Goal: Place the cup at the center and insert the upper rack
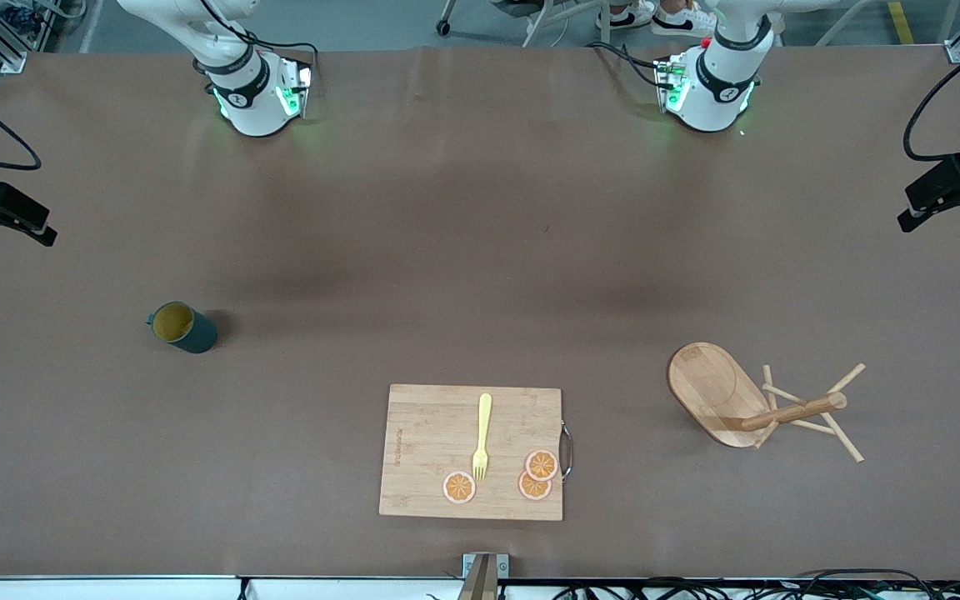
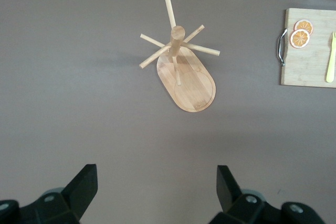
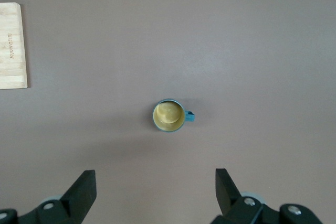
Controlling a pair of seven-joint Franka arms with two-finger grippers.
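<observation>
The dark teal cup [image 1: 182,327] with a yellow inside stands upright toward the right arm's end of the table; it also shows in the right wrist view [image 3: 169,115], handle to one side. The wooden rack [image 1: 717,392] stands on its oval base toward the left arm's end, post and crossing pegs up; it also shows in the left wrist view [image 2: 186,77]. My left gripper [image 2: 157,174] is open and empty, high over bare table short of the rack. My right gripper [image 3: 156,177] is open and empty, high over bare table short of the cup. Both hands show in the front view.
A rectangular wooden cutting board [image 1: 422,450] lies near the front edge at mid-table, with a yellow fork [image 1: 482,437] and three orange slices [image 1: 541,465] on it. My black grippers hang over both table ends. The arms' bases [image 1: 255,92] sit along the edge farthest from the front camera.
</observation>
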